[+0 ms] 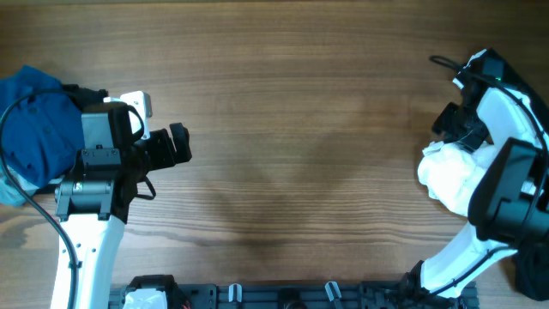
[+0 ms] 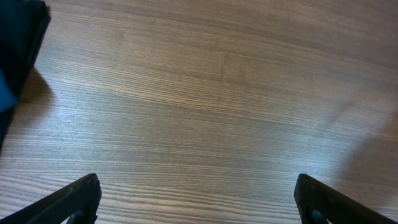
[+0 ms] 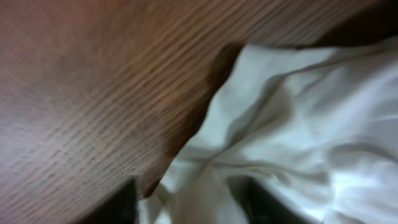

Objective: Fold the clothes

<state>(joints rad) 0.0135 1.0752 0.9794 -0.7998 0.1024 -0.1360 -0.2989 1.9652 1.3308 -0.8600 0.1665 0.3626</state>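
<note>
A bunched white T-shirt [image 1: 448,177] lies in a heap at the right side of the table. In the right wrist view its folds [image 3: 292,118] fill the right half of the frame. My right gripper [image 3: 193,200] is down in the heap, with its two dark fingers still closing on white fabric. In the overhead view the right gripper [image 1: 452,142] sits at the heap's top edge. My left gripper [image 1: 177,145] hovers over bare wood at the left. Its fingers [image 2: 198,199] are wide apart with nothing between them. The neck tag and striped print are hidden.
A crumpled blue garment [image 1: 34,129] lies at the far left edge behind my left arm; its dark edge shows in the left wrist view [image 2: 18,43]. The wooden table [image 1: 300,129] stretches between the arms. A dark rail [image 1: 283,296] runs along the front edge.
</note>
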